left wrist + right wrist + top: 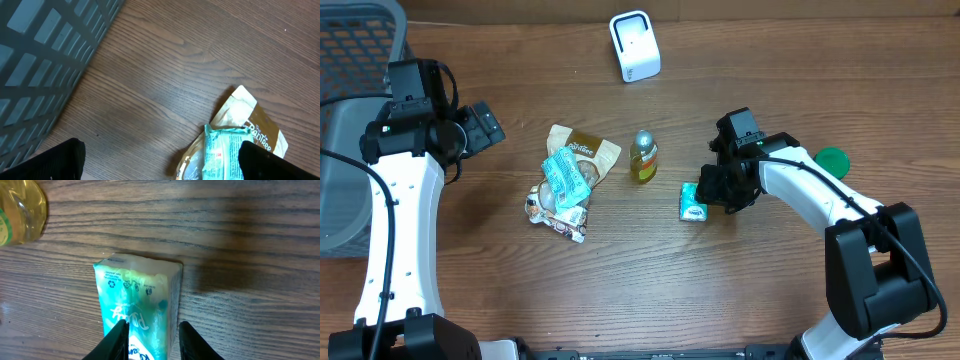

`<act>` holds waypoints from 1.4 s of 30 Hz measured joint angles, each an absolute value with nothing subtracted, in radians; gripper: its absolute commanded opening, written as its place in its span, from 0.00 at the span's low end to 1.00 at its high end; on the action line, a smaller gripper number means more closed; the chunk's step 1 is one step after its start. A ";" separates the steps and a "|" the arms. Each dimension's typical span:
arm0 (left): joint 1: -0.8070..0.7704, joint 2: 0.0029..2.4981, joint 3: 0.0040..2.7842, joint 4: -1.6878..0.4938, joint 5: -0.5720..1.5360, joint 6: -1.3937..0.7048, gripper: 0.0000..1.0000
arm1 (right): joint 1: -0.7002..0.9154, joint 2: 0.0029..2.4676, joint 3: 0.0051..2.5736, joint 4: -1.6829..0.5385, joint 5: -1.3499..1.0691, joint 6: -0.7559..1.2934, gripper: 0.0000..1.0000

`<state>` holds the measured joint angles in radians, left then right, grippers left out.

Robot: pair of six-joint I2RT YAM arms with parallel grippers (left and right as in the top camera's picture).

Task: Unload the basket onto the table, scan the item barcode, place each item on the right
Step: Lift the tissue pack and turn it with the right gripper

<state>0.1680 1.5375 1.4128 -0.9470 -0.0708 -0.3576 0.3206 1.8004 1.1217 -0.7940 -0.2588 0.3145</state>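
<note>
Pack [137, 295] lies flat on the table [250, 255]; our right gripper [152, 327] straddles its end, likely to carry it to the scanner [635, 46]. We cannot tell if it pinches; left gripper [162, 150] gapes, idle.

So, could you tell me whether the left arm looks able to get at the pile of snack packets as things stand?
Probably yes. The left gripper is open and faces the pile of snack packets, with only bare table between them; the basket sits off to the side.
</note>
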 measured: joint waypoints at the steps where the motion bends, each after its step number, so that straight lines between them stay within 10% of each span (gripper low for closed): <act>1: 0.168 1.538 1.413 -0.947 -0.071 -0.358 1.00 | 0.321 1.800 1.122 -0.791 -0.259 0.315 0.30; 12: 0.168 1.538 1.413 -0.947 -0.071 -0.358 1.00 | 0.321 1.800 1.053 -0.718 -0.259 0.333 0.28; 24: 0.168 1.538 1.413 -0.947 -0.071 -0.358 1.00 | 0.321 1.800 1.053 -0.715 -0.257 0.358 0.04; 42: 0.168 1.538 1.413 -0.947 -0.071 -0.358 0.99 | 0.319 1.800 1.053 -0.717 -0.262 0.369 0.04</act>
<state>0.1680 1.5375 1.4128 -0.9470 -0.0708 -0.3576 0.3187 1.8004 1.0527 -0.7170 -0.2619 0.3695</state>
